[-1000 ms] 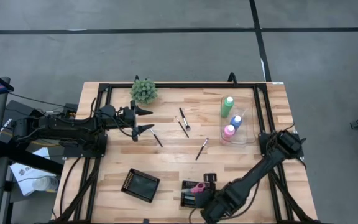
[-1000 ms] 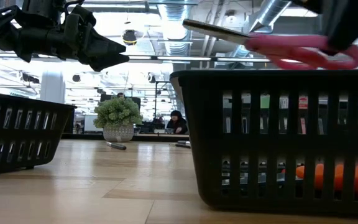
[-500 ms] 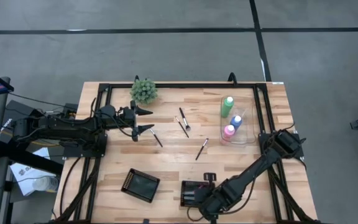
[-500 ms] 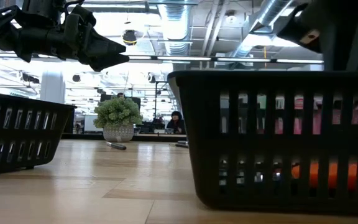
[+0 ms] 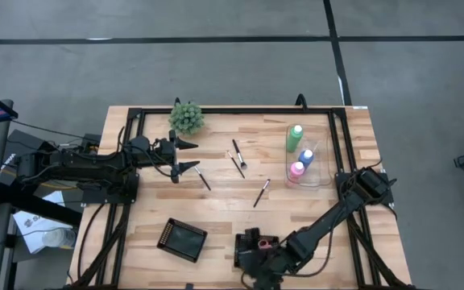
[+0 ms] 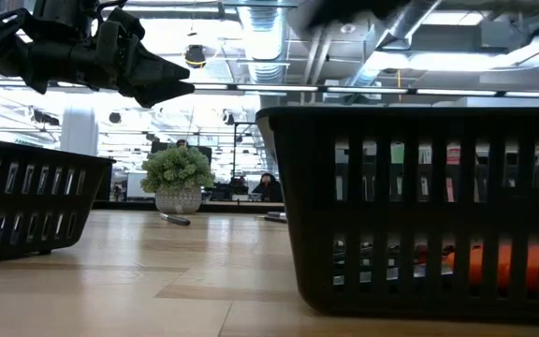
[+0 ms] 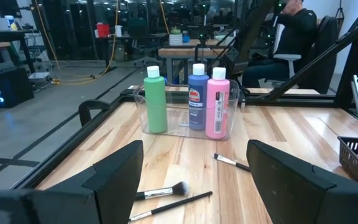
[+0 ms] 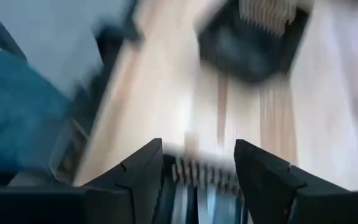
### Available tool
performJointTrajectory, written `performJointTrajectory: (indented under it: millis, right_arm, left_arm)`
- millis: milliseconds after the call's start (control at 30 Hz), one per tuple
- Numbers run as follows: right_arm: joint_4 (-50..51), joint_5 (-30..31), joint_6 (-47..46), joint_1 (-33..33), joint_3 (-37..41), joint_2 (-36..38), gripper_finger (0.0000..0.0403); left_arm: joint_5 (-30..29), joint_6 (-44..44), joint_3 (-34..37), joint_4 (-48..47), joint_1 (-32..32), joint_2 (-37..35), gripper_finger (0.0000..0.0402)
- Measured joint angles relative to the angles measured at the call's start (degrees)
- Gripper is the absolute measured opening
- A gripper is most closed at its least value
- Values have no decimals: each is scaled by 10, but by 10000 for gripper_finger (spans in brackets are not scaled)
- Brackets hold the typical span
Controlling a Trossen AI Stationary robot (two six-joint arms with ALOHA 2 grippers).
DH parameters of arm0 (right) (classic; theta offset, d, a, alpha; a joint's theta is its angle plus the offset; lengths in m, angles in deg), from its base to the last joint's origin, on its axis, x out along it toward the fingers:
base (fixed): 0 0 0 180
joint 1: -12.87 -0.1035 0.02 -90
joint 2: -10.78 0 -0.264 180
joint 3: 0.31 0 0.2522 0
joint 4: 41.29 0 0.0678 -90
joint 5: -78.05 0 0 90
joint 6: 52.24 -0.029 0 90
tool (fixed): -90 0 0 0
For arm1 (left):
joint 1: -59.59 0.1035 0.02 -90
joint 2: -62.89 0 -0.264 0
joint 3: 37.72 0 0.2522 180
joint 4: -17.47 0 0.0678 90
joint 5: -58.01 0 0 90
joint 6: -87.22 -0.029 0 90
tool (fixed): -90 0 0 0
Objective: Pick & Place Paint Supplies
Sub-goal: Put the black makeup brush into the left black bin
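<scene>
From above, the wooden bench (image 5: 216, 205) carries a bushy green plant ball (image 5: 186, 117) near its far edge. Three bottles stand in a clear tray (image 5: 319, 173) on the right side: a green bottle (image 5: 295, 138), a blue bottle (image 5: 305, 157) and a pink bottle (image 5: 296, 171). Four brushes show in the middle: one (image 5: 202, 178) just beside the left tool (image 5: 187, 155), two (image 5: 237, 159) lying close together, and one (image 5: 262, 192) apart toward the bottles. A black tray (image 5: 182, 240) sits at the near left; a black basket (image 5: 251, 250) sits at the near middle, with pink scissors (image 5: 254, 241) showing inside it. The right tool (image 5: 266, 270) is at the basket's near edge. The left tool hangs with its two fingers spread and nothing between them.

At bench level, the basket (image 6: 419, 206) fills the right of the picture, its slatted wall hiding most of its contents; something orange (image 6: 499, 264) shows low through the slots. A second dark basket (image 6: 26, 206) stands at left, and the plant ball (image 6: 178, 178) lies beyond. The left tool (image 6: 152, 80) hangs high.

The left wrist view shows the left tool's fingers (image 7: 114, 177) parted, with the three bottles (image 7: 194, 99) in their clear tray ahead and three brushes (image 7: 166, 196) on the wood between.

The right wrist view is smeared; its two fingers (image 8: 143, 171) stand apart, holding nothing, over a black tray (image 8: 253, 37) farther off.
</scene>
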Motion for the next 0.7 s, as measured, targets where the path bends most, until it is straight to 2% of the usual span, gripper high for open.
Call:
performJointTrajectory:
  millis: [67, 233, 333, 467, 600, 700]
  right_arm:
    - [-63, 23, 65, 0, 0, 0, 185]
    - [-173, 24, 190, 15, 0, 0, 162]
    - [-265, -19, 241, 31, 15, 1, 146]
    - [-469, -116, 276, 58, 100, 2, 125]
    - [-693, -142, 264, 90, 210, 2, 112]
    - [-793, -140, 242, 108, 299, 12, 109]
  left_arm:
    - [0, 0, 0, 0, 0, 0, 280]
    - [0, 0, 0, 0, 0, 0, 280]
    - [0, -1, 0, 1, 0, 0, 280]
    - [0, -1, 0, 1, 0, 0, 280]
    - [0, -1, 0, 1, 0, 0, 280]
    - [0, -1, 0, 0, 0, 0, 280]
